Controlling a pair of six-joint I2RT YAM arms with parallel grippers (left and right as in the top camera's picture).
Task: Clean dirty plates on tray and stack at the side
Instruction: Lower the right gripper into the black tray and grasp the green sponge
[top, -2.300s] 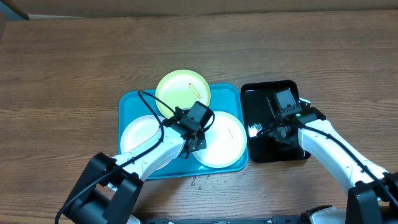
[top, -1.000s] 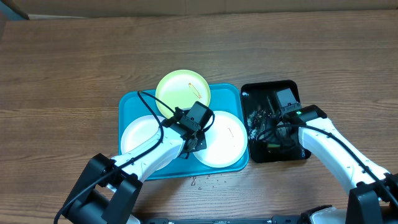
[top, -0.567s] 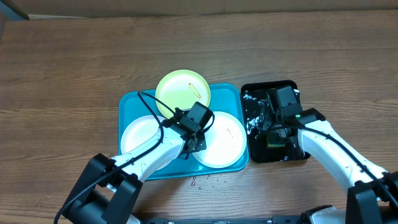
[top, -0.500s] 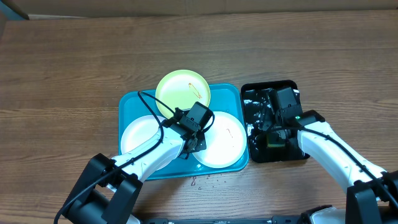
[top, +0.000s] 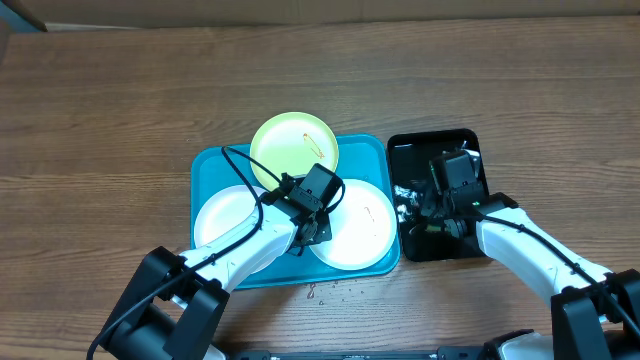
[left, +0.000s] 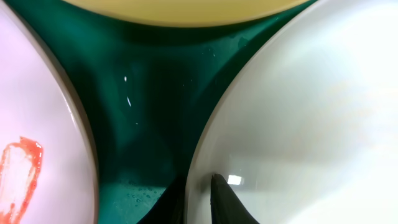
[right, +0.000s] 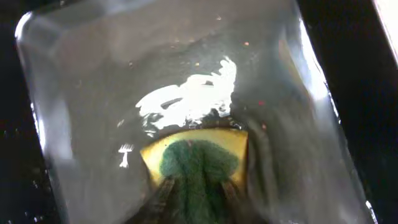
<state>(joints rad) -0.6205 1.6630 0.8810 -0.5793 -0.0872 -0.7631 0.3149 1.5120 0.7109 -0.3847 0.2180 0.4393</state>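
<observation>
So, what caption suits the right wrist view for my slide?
Right tool grips a sponge in the wet black tray.

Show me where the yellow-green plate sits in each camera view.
Overhead: the yellow-green plate is at top centre, lying over the turquoise tray's far rim.
Left wrist: only the plate's edge shows, a pale band along the top.
Right wrist: not in it.
Shared landmark: the white plate whose rim the left pincer pinches, seen overhead and from the left wrist.
</observation>
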